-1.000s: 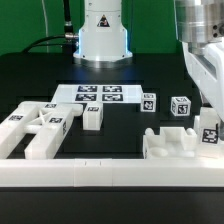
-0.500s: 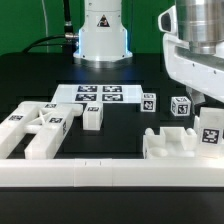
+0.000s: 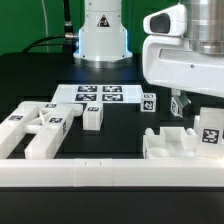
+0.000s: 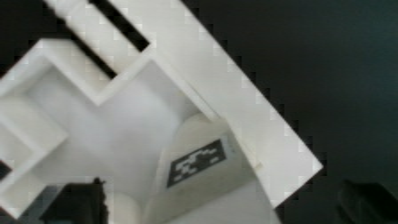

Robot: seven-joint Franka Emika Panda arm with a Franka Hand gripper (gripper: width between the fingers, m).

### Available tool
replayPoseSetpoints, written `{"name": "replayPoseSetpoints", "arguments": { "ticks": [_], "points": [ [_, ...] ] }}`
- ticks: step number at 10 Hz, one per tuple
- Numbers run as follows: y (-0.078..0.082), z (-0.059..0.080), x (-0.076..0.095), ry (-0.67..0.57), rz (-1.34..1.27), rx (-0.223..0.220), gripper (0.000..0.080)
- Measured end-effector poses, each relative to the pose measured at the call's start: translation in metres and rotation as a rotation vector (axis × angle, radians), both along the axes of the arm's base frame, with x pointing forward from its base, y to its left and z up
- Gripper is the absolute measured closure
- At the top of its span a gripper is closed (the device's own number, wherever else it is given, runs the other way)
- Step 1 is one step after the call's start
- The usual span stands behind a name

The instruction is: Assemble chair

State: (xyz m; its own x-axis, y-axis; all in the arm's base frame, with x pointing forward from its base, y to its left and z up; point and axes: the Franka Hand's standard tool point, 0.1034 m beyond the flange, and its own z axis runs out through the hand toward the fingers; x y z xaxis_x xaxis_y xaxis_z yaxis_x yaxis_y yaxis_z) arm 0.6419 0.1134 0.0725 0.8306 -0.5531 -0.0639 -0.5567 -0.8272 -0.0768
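Chair piece (image 3: 178, 146) flat on worktop (image 3: 120, 130), long axis across the exterior view, prongs upward; hand (image 3: 183, 104) above, released.

Glossy white chunky plastic chair pieces (image 3: 38, 140), black-and-white square tags (image 3: 211, 137). Matte black tabletop (image 3: 30, 85). Thin flat white marker board (image 3: 100, 94), black-and-white tag print. Long white border rail (image 3: 90, 172).

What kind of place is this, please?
Probably a robotics lab bench: a robot arm's base stands at a black table, with a marker board and tagged white chair parts laid out.
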Motion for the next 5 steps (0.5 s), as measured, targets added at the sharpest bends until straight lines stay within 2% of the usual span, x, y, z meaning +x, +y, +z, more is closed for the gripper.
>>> {"name": "replayPoseSetpoints", "arguments": {
  "ticks": [4, 5],
  "points": [
    [-0.0019, 0.0019, 0.0020, -0.028, 0.298, -0.016, 0.0150],
    [-0.0018, 0.0014, 0.0018, -0.030, 0.325, -0.016, 0.0273]
  ]
}}
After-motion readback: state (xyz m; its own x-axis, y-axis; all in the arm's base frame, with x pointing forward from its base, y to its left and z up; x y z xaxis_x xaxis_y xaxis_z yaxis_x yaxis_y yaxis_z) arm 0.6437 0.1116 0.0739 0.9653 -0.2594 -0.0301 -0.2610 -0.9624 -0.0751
